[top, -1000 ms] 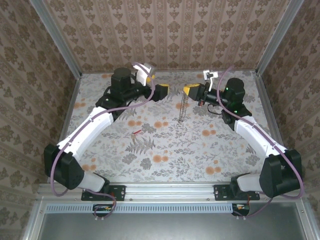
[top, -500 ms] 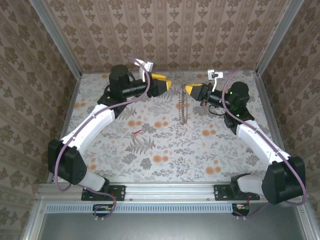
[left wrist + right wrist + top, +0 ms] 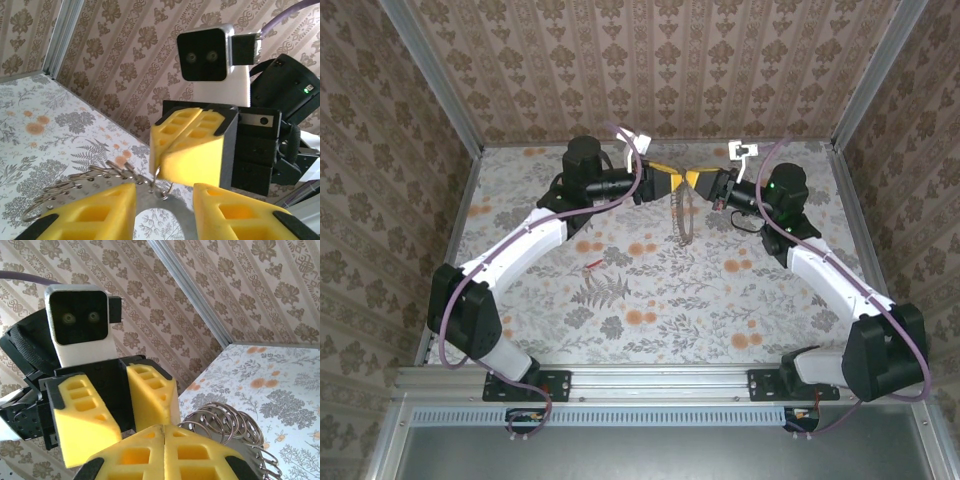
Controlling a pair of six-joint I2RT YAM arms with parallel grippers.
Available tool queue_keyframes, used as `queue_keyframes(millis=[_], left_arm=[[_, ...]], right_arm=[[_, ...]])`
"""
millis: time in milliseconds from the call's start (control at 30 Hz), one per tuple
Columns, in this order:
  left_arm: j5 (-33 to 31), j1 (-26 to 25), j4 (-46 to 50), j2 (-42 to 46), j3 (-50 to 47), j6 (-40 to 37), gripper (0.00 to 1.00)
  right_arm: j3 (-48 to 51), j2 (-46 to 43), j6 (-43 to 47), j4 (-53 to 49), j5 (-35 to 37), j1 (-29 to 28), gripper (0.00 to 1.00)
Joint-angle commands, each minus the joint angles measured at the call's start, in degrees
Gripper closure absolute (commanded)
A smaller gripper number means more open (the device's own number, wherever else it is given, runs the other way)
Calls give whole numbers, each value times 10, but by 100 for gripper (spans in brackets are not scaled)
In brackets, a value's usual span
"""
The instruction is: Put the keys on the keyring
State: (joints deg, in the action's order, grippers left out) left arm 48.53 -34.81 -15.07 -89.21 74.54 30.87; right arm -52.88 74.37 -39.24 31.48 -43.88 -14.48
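Observation:
The keyring [image 3: 682,218], a thin metal band fringed with small split rings, hangs in the air at the back middle of the floor. My right gripper [image 3: 698,182] is shut on its top end. In the left wrist view the right gripper's yellow fingers [image 3: 192,150] pinch a small ring of the keyring [image 3: 82,186]. My left gripper [image 3: 666,183] faces it from the left. Its jaws [image 3: 164,194] stand apart on either side of the band, not touching it. A tiny red-headed key [image 3: 592,265] lies on the floor, left of centre. The coils of the keyring [image 3: 231,421] sit beside my shut right gripper [image 3: 165,430].
Patterned walls close in the flowered floor [image 3: 650,290] on three sides, with metal corner posts [image 3: 860,90] at the back. Both arms reach to the back middle, their purple cables [image 3: 638,170] looping above them.
The left gripper has swung right, up to the hanging keyring, and its jaws have narrowed a good deal. The right gripper has stayed in place, still holding the ring.

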Motion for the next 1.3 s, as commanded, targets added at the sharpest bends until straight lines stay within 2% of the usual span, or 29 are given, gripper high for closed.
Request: queue_keyframes(millis=[0, 700, 1267], left_arm=[[15, 0, -37, -2, -3, 15, 65], [41, -11, -88, -21, -18, 32, 71], [88, -10, -299, -46, -58, 158, 75]], right_arm=[[-13, 2, -6, 19, 6, -6, 100], [-9, -1, -12, 28, 7, -11, 100], [-12, 4, -37, 50, 9, -11, 100]])
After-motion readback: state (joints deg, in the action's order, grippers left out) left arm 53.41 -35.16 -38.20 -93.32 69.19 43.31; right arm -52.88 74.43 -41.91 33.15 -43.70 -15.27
